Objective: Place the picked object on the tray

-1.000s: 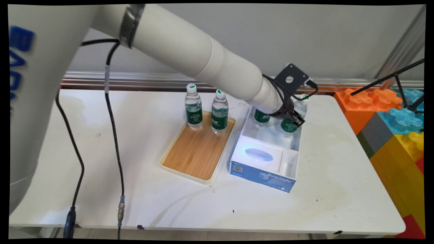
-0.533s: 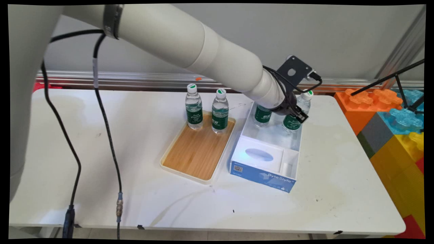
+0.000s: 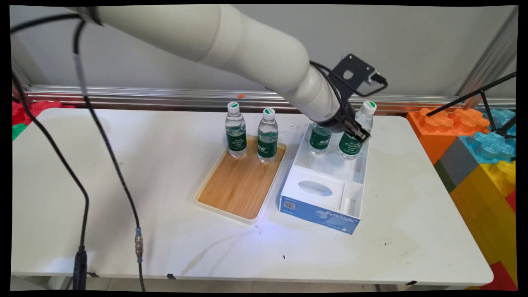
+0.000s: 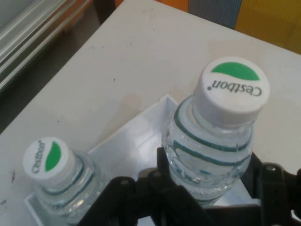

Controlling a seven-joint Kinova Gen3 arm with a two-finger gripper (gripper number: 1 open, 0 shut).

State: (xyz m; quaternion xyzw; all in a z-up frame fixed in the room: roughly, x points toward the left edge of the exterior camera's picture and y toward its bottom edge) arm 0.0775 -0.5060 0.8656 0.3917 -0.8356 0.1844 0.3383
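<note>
Jaws clamped on the shoulder of a water bottle [image 3: 354, 132] — gripper [image 3: 355, 131] holds it upright above the far right corner of the white box [image 3: 326, 187], its base clear of the box floor. Second bottle [image 3: 320, 138] stands just beside it in the box's far compartment. Two more bottles [image 3: 236, 130] stand on the wooden tray [image 3: 241, 183] — left of the box, on the table [image 3: 123, 173].

The main camera is looking down across the tabletop [image 3: 123, 165] toward the wall; the hand camera is peering closely past the claw [image 4: 207, 188], both sharing the white box [image 3: 326, 181].
</note>
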